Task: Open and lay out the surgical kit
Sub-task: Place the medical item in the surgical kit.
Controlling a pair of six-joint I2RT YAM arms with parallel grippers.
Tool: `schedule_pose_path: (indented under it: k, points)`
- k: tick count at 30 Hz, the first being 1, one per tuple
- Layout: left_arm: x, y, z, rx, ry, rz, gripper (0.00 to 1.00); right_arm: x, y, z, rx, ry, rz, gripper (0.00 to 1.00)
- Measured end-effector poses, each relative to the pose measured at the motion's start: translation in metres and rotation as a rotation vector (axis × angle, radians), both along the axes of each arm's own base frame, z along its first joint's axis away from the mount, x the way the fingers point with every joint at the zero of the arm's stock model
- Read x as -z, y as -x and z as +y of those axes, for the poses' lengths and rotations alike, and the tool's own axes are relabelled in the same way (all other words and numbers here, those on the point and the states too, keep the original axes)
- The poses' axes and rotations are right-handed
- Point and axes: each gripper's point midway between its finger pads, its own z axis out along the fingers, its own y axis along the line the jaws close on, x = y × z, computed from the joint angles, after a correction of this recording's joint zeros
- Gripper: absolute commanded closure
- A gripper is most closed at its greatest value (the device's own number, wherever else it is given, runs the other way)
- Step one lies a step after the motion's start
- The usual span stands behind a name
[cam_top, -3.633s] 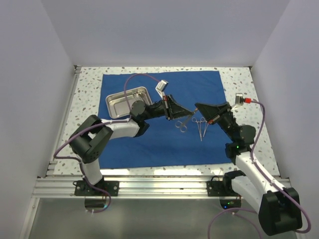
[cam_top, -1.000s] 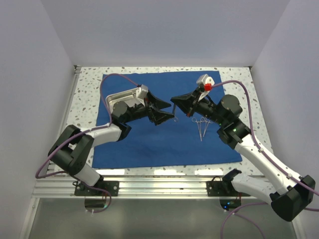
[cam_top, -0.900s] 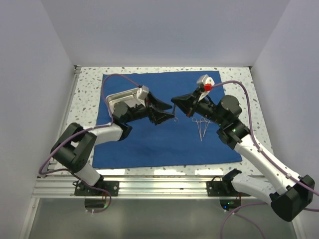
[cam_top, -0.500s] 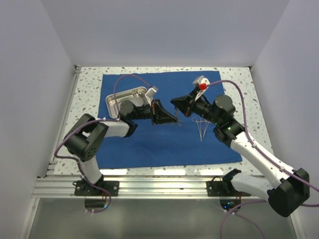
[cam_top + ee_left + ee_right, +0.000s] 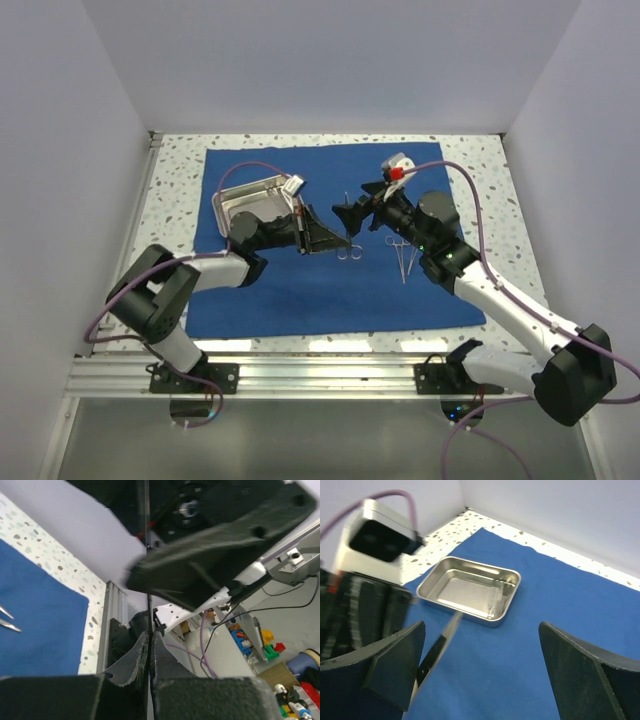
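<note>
Scissors (image 5: 349, 252) are held over the middle of the blue cloth (image 5: 300, 290), clamped between the closed fingers of the left gripper (image 5: 343, 243). The right gripper (image 5: 360, 203), at their 1 o'clock, is spread wide. The steel tray (image 5: 245, 200) is set at the cloth's 10 o'clock.

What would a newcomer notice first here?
The two grippers nose to nose over the middle of the blue cloth: the left gripper shut on a slim ring-handled instrument, the right gripper open beside it. Then the shiny steel tray at the cloth's far left, and ring-handled forceps lying right of centre.
</note>
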Motion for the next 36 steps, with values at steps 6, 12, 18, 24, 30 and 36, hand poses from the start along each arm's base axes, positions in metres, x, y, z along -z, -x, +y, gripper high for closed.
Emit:
schedule_pose_path:
  k: [6,12,18,24,30,36]
  points:
    - [-0.014,0.024,0.017,-0.019,0.026,0.123,1.00,-0.004,0.012,-0.014,0.027,0.056,-0.134,0.01]
    - [-0.014,0.060,0.042,0.007,0.042,0.316,1.00,-0.006,0.043,-0.041,0.040,0.052,-0.273,0.01]
    - [-0.010,0.085,0.073,-0.024,0.074,0.382,1.00,-0.043,0.089,-0.048,-0.076,0.045,-0.391,0.01]
    - [0.006,0.098,0.082,-0.055,0.053,0.626,1.00,-0.046,0.129,-0.036,-0.250,0.012,-0.425,0.01]
    - [-0.038,0.110,0.088,-0.043,0.145,0.652,1.00,0.028,0.134,0.029,-0.380,0.136,-0.306,0.04]
    - [-0.047,0.087,0.078,-0.087,0.151,0.711,1.00,0.148,0.136,0.072,-0.406,0.380,-0.215,0.04]
